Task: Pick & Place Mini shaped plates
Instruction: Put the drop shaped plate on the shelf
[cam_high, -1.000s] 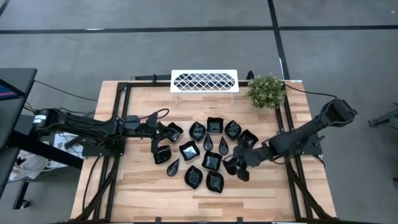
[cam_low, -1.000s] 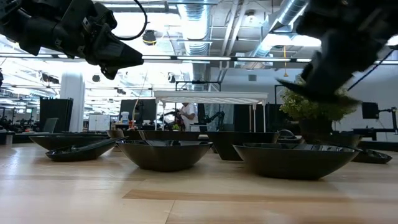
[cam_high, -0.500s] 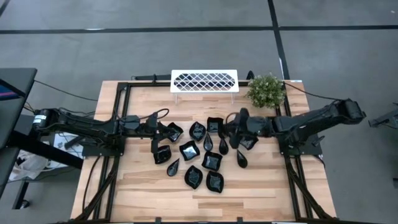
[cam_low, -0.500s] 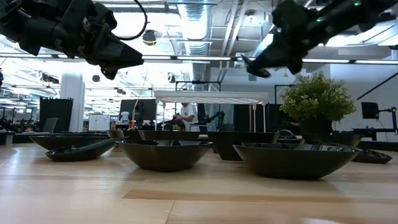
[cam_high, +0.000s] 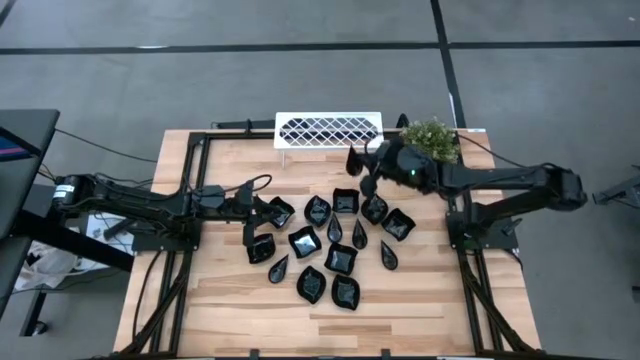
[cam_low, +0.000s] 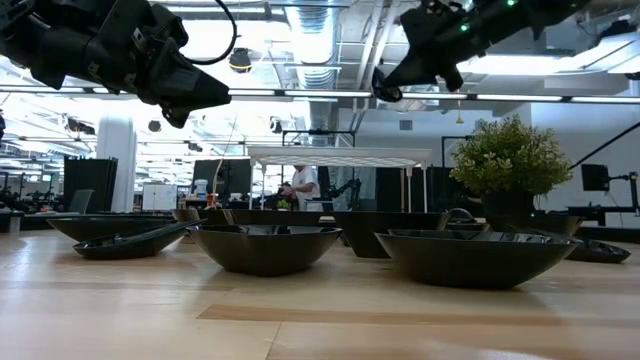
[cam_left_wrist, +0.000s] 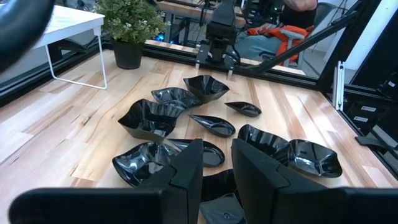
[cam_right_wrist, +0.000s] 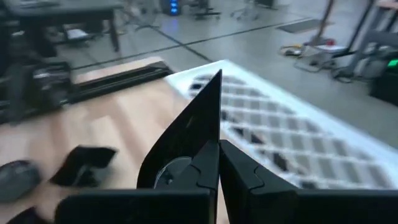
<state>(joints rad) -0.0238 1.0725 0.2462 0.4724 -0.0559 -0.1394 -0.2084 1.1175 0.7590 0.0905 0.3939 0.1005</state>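
Gripping a small black plate (cam_right_wrist: 186, 134) edge-on between shut fingers, right gripper (cam_high: 362, 160) raised beside rack (cam_high: 328, 130) and plant (cam_high: 430, 141). Hovering at cluster's left edge, left gripper (cam_high: 252, 222), fingers (cam_left_wrist: 189, 165) partly apart, nothing between them. Remaining plates (cam_high: 335, 245) bunched mid-table (cam_high: 220, 290), some touching.

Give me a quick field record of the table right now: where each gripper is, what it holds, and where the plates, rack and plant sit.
right gripper: raised near the white rack, shut on a black plate held on edge
left gripper: at the left edge of the plate cluster, holding nothing visible
mini plates: clustered mid-table, all on the wood
rack: at the far edge, no plate on it
potted plant: just right of the rack
task state: carried plate not yet placed
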